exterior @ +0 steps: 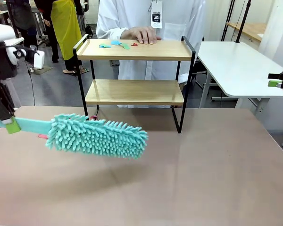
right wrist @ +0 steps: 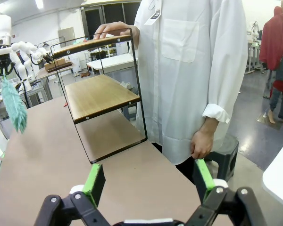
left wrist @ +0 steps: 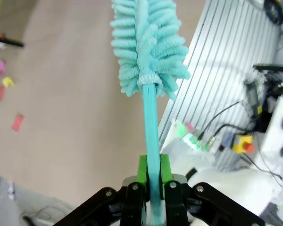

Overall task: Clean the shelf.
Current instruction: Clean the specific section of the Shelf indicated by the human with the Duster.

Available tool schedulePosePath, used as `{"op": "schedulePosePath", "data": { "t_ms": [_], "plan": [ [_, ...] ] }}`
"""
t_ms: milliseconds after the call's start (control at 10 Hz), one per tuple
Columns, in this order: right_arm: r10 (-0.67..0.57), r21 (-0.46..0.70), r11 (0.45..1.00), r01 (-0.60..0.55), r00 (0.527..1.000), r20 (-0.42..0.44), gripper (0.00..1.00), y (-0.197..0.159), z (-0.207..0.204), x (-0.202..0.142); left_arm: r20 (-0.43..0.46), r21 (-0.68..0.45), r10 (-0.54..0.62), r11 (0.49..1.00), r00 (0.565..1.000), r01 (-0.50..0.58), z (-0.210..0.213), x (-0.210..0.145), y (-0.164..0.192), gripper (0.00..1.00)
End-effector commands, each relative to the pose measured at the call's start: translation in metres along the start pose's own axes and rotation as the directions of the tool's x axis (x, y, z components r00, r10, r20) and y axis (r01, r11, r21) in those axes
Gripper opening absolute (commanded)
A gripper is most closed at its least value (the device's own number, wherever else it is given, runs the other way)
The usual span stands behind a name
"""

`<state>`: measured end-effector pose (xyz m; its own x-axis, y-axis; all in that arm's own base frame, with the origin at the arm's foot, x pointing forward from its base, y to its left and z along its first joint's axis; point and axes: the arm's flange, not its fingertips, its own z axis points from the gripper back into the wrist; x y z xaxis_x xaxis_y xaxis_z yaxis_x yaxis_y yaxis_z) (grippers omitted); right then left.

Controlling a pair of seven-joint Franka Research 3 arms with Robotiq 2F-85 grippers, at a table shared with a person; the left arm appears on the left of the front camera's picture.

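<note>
Front view: shelf at the counter's far edge, a person's hand flat on its top board; duster held level over the left side.
Left wrist view: left fingers pinch its handle.
Right wrist view: right fingers spread, facing the shelf.

The room looks like a lab or workshop. Ahead of the right pincer a plain brown tabletop runs off, and past its edge the grey floor is kinda glossy. A black stool sits ahead and to the right of that pincer. Way beyond it, up and left, there are ceiling strip lights and dark glazed panels. In the front view a white table lies just under that pincer, with black stand poles and a wood-topped table farther back. Right of the left pincer there's a ribbed metal panel.
</note>
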<state>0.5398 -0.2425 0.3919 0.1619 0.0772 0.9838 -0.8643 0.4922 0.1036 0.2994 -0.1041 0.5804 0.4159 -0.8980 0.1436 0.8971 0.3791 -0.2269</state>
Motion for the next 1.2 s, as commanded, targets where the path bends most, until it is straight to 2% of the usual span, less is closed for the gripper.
{"op": "schedulePosePath", "data": {
  "t_ms": [0,200,300,600,900,1000,1100],
  "plan": [
    [0.005,-0.006,1.000,-0.005,1.000,-0.003,1.00,0.000,-0.001,0.002,0.146,-0.030,0.036,0.999,0.989,-0.031,0.025,0.017,-0.012,0.13],
    [0.005,-0.006,1.000,-0.005,1.000,-0.003,1.00,0.000,-0.001,0.002,0.314,-0.059,0.075,0.996,0.947,-0.060,0.056,0.045,-0.036,0.13],
    [0.005,-0.006,1.000,-0.005,1.000,-0.003,1.00,0.000,-0.001,0.002,0.359,-0.076,0.140,0.990,0.923,-0.121,0.072,0.062,-0.048,0.13],
    [0.005,-0.006,1.000,-0.005,1.000,-0.003,1.00,0.000,-0.001,0.002,0.432,-0.018,0.253,0.962,0.865,-0.272,0.116,0.128,-0.089,0.13],
    [0.005,-0.006,1.000,-0.005,1.000,-0.003,1.00,0.000,-0.001,0.002,0.476,0.005,0.438,0.866,0.763,-0.500,0.136,0.200,-0.103,0.13],
    [0.005,-0.006,1.000,-0.005,1.000,-0.003,1.00,0.000,-0.001,0.002,0.502,0.024,0.484,0.821,0.717,-0.571,0.138,0.225,-0.105,0.13],
    [0.005,-0.006,1.000,-0.005,1.000,-0.003,1.00,0.000,-0.001,0.002,0.535,0.037,0.538,0.755,0.652,-0.654,0.136,0.248,-0.105,0.13]
  ]
}}
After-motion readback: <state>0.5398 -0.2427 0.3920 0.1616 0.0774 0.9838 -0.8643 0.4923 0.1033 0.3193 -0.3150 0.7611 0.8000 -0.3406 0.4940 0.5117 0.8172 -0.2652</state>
